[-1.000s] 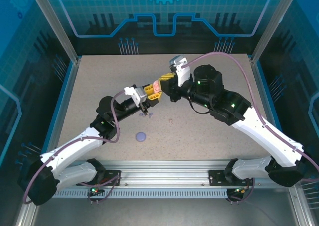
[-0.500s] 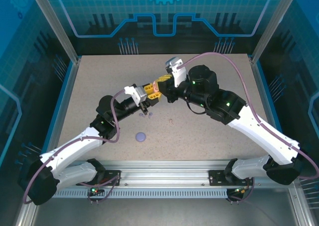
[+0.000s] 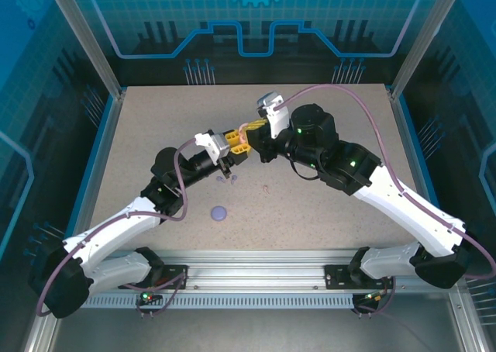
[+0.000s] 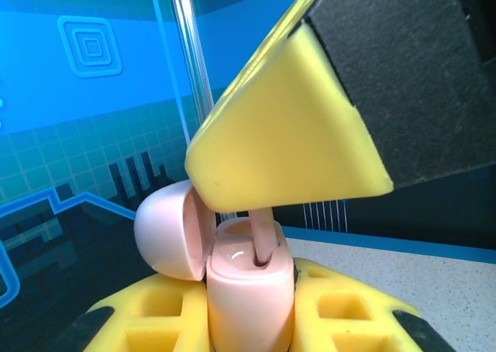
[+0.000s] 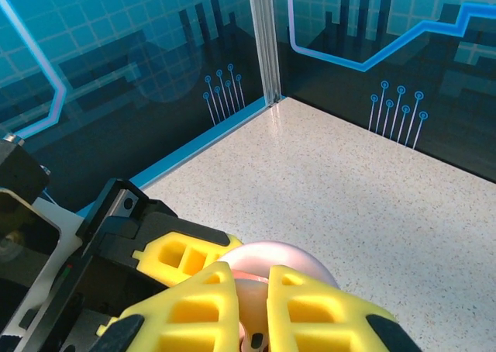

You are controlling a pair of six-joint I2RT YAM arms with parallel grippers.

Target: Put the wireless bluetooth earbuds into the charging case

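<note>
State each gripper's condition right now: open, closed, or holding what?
Left gripper: closed on the pale pink pebble-shaped charging case.
Right gripper: closed on a pale pink stemmed earbud.

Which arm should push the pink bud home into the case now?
Right: the right gripper holds the pink bud, its stem in the open case; the left gripper is shut on that case.
</note>
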